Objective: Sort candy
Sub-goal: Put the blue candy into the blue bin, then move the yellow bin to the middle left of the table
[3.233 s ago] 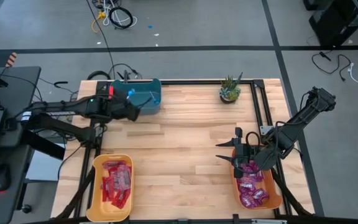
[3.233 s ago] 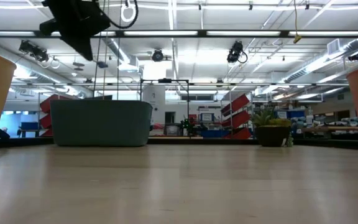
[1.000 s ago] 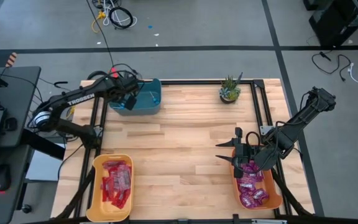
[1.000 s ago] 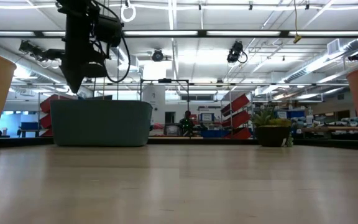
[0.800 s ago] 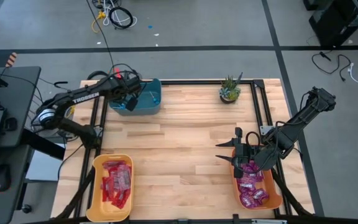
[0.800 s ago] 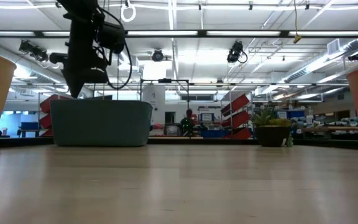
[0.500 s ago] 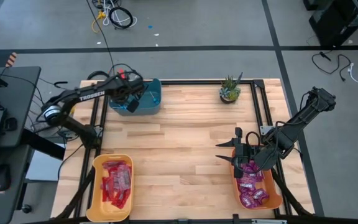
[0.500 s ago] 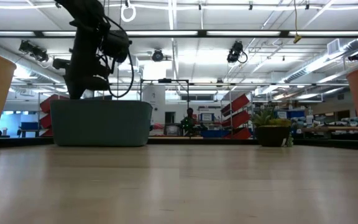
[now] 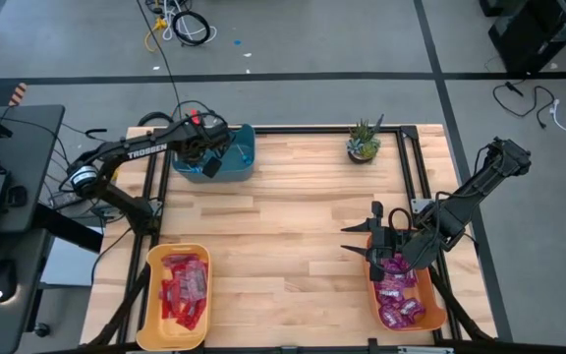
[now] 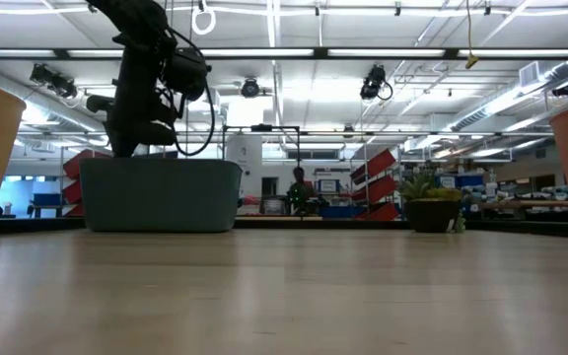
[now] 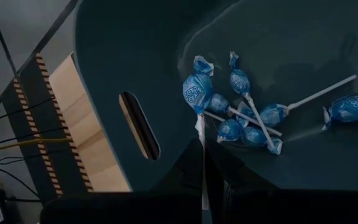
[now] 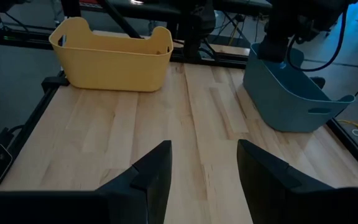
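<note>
My left gripper (image 9: 207, 165) (image 10: 126, 148) hangs over the teal bin (image 9: 247, 149) (image 10: 161, 197) at the table's far left, shut on a blue lollipop (image 11: 197, 93). Several more blue lollipops (image 11: 247, 121) lie on the bin's floor in the left wrist view. My right gripper (image 9: 352, 239) (image 12: 204, 168) waits open above the orange bin's (image 9: 441, 315) far end, at the table's near right. Purple packets (image 9: 399, 295) fill that bin. Red packets (image 9: 185, 285) lie in the yellow bin (image 9: 151, 295) (image 12: 110, 59) at the near left. My left gripper pinches the lollipop's thin white stick (image 11: 202, 140) between its two fingers, coming from above and pointing down into the teal bin. The stick runs along the fingers. The blue wrapped head (image 11: 197, 93) sticks out past the fingertips, over the bin's floor.
A small potted plant (image 9: 364, 143) (image 10: 430, 202) stands near the table's far right edge. The bare wooden tabletop (image 9: 283, 236) spreads between the three bins. The teal bin's wall has a slot handle (image 11: 138, 124). Black frame rails run along the table's edges.
My left gripper has shifted a little toward the table's right and come lower over the teal bin, and the arm has swung with it. It has stayed shut. The right arm has kept still.
</note>
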